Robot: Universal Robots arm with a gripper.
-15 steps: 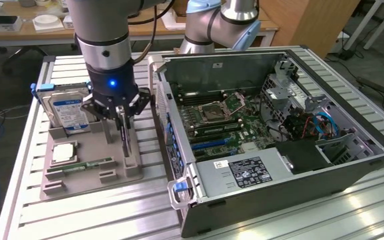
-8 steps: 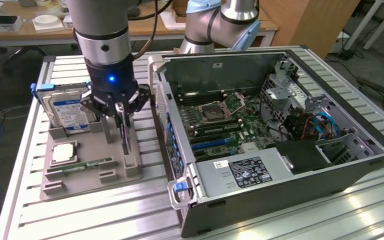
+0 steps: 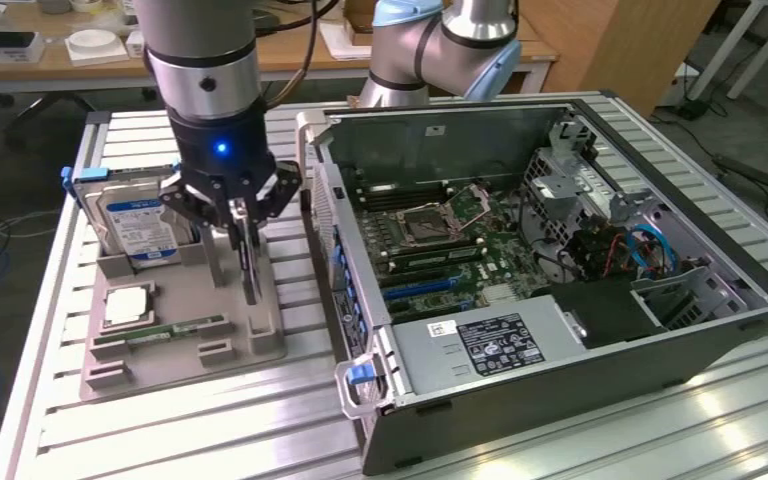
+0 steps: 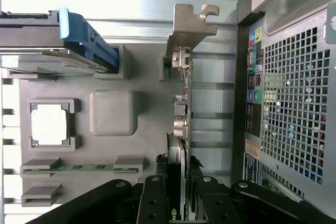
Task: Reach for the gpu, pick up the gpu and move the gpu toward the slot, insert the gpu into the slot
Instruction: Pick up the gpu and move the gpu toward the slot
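So we've got the gripper [image 3: 235, 215] clamped on the gpu [image 3: 245, 262] from above, pinching its top edge. The card stands on edge over the grey holder tray [image 3: 184, 350], near the hard drive [image 3: 137, 225]. We reckon it stands upright so the fingers [image 4: 153, 198] can straddle it. We can't tell if its lower edge is seated. The slot [image 3: 424, 283] sits well apart, inside the open case [image 3: 558, 350].
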